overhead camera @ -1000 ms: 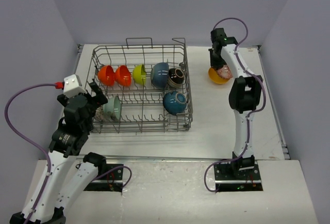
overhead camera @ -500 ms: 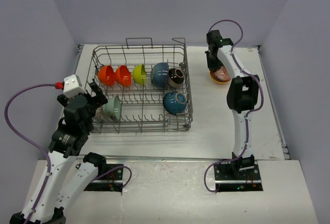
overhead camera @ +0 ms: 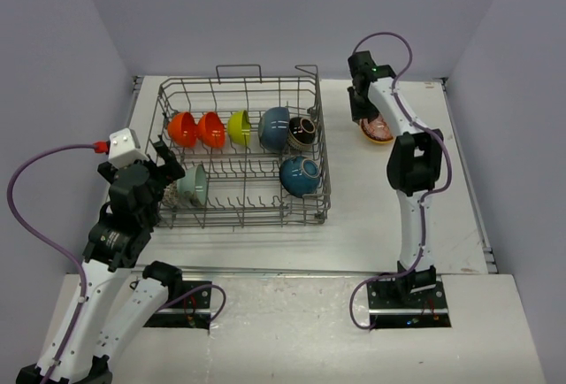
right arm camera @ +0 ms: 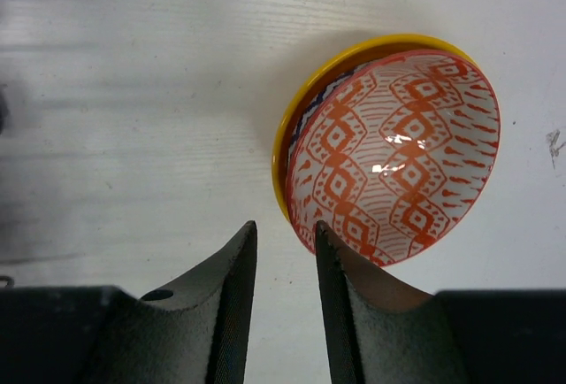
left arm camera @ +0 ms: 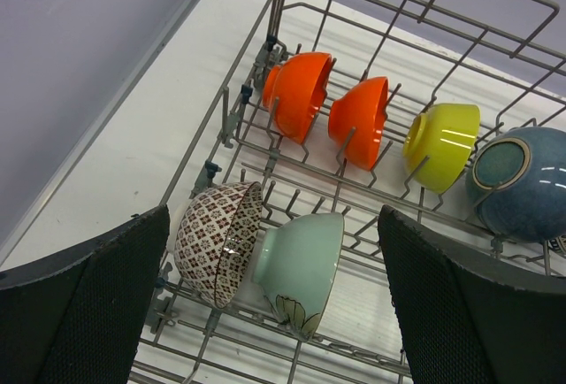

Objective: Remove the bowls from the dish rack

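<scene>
The right gripper (right arm camera: 283,229) had a narrow gap and held nothing. Just past its tips, a red-patterned round bowl (right arm camera: 398,154) sat inside a yellow bowl (right arm camera: 305,105) on the white table (right arm camera: 133,92). The left gripper (left arm camera: 274,225) was wide open. Right ahead of it, in the grey wire dish rack (left arm camera: 371,12), a brown-checked bowl (left arm camera: 212,242) touched a pale green bowl (left arm camera: 305,256), both tucked among the rack's wires.

Top view: high at the near side, over the whole table (overhead camera: 371,216); left wrist view: close, slanting into the dish rack (left arm camera: 276,12); right wrist view: close, straight down on the red-patterned bowl (right arm camera: 398,154). The top view shares both.
</scene>
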{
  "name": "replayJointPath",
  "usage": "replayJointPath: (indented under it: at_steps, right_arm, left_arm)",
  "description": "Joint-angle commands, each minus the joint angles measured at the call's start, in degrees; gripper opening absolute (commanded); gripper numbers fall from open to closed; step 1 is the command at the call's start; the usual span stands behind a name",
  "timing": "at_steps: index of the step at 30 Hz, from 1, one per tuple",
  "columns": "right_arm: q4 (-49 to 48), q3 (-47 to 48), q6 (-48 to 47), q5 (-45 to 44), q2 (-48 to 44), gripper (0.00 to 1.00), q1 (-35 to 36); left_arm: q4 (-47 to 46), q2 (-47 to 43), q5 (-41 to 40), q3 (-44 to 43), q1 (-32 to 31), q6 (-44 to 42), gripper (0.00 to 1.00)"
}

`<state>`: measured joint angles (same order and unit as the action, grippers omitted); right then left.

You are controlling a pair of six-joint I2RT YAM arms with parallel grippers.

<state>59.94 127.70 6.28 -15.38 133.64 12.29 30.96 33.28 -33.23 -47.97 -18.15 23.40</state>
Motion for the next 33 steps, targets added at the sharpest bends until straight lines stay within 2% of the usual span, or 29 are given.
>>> replayJointPath:
  at_steps: [1,3,8,9,11,12,15,17,19,20,24,28,33]
  right_arm:
    - [1.0,-0.3,2.3,1.3,-9.3,0.34,0.5]
    - [-0.8,-1.9,3.8,4.4,-14.9,0.33,0.8]
    - [-12.3,-16.6,8.6,11.6,-33.6,0.35,4.4]
    - [-17.3,-21.4,9.5,13.3,-40.1,0.36,6.8]
    - [-22.0,-25.7,13.1,15.3,-45.8,0.38,10.7]
    - [-27.3,-30.4,14.6,20.3,-50.5,0.39,11.9]
    - [-38.6,-39.1,22.1,28.3,-55.8,0.41,17.2]
    - [-41.5,-40.9,26.5,28.3,-55.7,0.4,23.6]
    - [-44.9,-42.3,28.4,27.1,-53.2,0.45,27.9]
    - [-46.4,-43.0,32.5,27.2,-52.2,0.49,30.9]
    - [-62.0,-49.4,43.4,27.7,-46.1,0.47,37.4]
    - [-65.0,-44.7,48.2,27.3,-36.2,0.47,42.1]
    - [-62.1,-35.5,51.7,26.3,-22.8,0.48,45.3]
  left_arm:
    - [-1.3,-0.2,-0.5,0.0,-0.4,0.1,1.0]
    - [-1.2,-0.2,-0.9,-0.1,-0.4,0.2,1.0]
    - [-0.1,1.1,-3.0,-0.9,-0.3,1.0,1.0]
    - [0.1,1.3,-3.2,-1.2,-0.2,1.2,1.0]
    - [0.3,1.5,-3.8,-1.3,0.0,1.4,1.0]
    - [0.6,1.5,-4.0,-1.5,0.0,1.7,1.0]
    - [1.5,1.6,-5.1,-2.4,0.1,2.7,1.0]
    - [3.1,1.8,-6.2,-3.1,0.1,3.8,1.0]
    - [4.2,1.6,-7.8,-3.8,0.1,5.5,1.0]
    - [5.6,1.4,-10.2,-4.1,0.1,6.3,1.0]
    - [8.2,-2.2,-16.3,-5.0,0.1,10.3,1.0]
    - [6.8,-8.7,-18.2,-3.7,0.1,10.4,1.0]
    - [6.8,-9.5,-18.1,-2.9,0.0,9.9,1.0]
